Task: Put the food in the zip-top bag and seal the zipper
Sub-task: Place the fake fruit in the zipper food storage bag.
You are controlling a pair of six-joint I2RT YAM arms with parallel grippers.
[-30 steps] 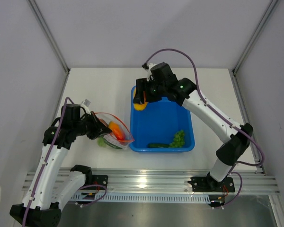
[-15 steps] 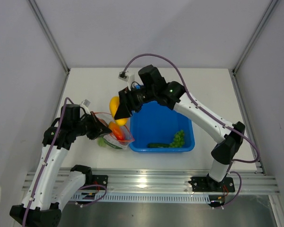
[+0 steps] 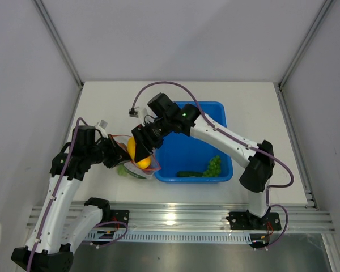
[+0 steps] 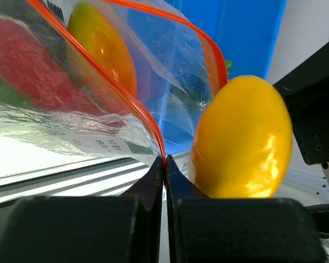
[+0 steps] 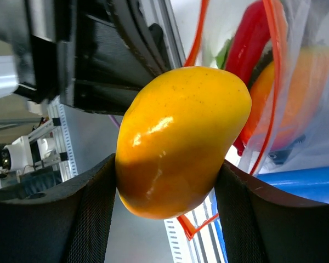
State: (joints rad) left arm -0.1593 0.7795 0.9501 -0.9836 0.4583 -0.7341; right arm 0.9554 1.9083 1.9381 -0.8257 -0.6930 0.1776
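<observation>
Orange-yellow fruit (image 5: 181, 139) in wide-set right gripper (image 5: 165, 161); zipper (image 4: 148, 118) (red-orange) of zip-top bag (image 4: 170, 71) in tightly closed left gripper (image 4: 164, 164).

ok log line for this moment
left fingers: shut on zipper; right fingers: holding mango at zip-top bag mouth; blue tub: green grapes, green vegetable

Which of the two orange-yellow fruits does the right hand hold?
The brighter yellow fruit, gripped by the right hand beside the mouth of the zip-top bag; the more orange fruit already lies inside it.
</observation>
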